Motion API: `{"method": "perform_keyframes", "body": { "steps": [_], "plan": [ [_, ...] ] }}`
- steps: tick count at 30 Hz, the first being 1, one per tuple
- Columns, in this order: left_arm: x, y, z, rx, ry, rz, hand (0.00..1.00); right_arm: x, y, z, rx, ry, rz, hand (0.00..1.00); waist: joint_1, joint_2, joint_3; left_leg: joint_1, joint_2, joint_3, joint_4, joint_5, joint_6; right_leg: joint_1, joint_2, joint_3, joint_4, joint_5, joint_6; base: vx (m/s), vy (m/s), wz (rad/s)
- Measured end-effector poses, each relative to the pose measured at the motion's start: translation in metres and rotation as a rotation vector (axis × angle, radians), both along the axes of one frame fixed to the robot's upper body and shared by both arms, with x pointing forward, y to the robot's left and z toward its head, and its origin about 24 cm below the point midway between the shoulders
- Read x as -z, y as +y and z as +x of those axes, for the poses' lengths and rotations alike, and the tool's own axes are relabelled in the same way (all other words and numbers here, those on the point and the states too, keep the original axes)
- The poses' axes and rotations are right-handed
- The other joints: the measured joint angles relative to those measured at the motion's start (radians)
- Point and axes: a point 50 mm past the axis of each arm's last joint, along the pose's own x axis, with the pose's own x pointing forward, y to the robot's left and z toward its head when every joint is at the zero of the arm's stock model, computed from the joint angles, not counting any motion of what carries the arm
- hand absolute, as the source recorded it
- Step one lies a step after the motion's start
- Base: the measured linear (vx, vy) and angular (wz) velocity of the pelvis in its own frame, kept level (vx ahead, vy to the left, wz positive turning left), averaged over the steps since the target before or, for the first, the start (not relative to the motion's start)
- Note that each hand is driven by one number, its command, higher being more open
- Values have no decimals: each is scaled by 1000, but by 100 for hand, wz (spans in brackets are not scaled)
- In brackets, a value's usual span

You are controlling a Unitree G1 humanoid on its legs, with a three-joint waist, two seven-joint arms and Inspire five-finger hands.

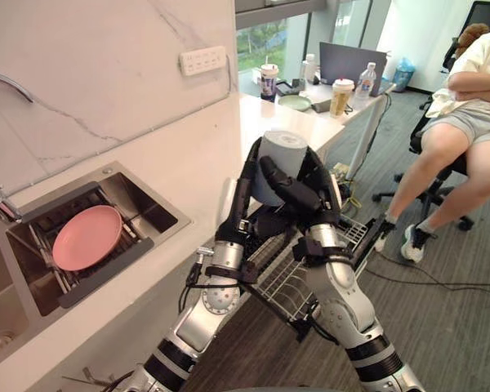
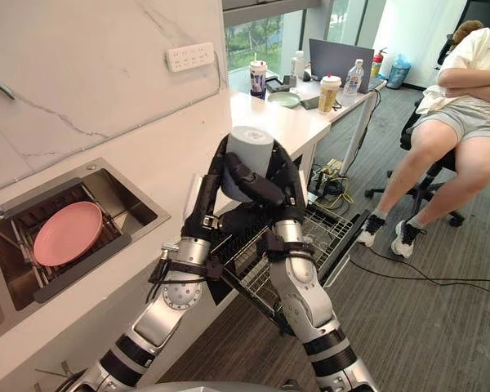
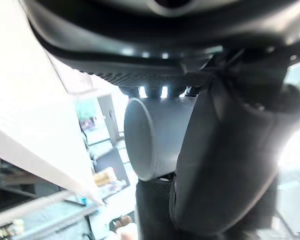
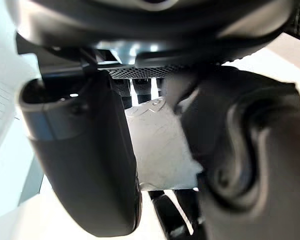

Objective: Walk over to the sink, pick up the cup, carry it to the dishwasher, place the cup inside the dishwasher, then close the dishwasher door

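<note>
A grey cup (image 1: 282,149) is held up in front of me, clasped between both hands. My left hand (image 1: 243,194) curls round its left side and my right hand (image 1: 314,196) round its right, with a dark thumb lying across the front. In the left wrist view the cup (image 3: 157,135) lies on its side behind the thumb, and the right wrist view catches a pale patch of the cup (image 4: 157,145) between dark fingers. Below the hands the dishwasher's wire rack (image 1: 287,279) stands pulled out over its open door.
A sink (image 1: 147,208) holding a pink plate (image 1: 86,237) is set in the white counter at left. Beyond stands a desk (image 1: 310,122) with a laptop, cups and bottles. A person (image 1: 465,98) sits on a chair at right, feet on the carpet.
</note>
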Motion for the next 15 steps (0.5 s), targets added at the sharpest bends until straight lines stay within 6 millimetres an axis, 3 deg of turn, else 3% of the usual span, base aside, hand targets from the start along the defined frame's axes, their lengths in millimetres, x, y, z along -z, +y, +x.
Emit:
{"method": "perform_keyframes", "body": {
  "steps": [6,13,15],
  "plan": [
    [-8,-7,-5,79,-39,-12,100,6,-25,2,177,39,-4,0,1,0,-1,6,0,-1,-2,2,0,6,1,-1,0,0,0,0,0,0],
    [-42,-10,-23,187,-230,-100,100,25,-60,-2,368,128,16,0,0,0,-1,5,0,-4,-2,2,0,7,0,-5,0,-3,4,0,0,1],
    [-44,-10,-25,199,-245,-105,100,27,-64,-4,396,137,22,0,0,0,-1,4,0,-6,-2,2,0,8,0,-7,0,-3,5,0,0,4]
  ]
}}
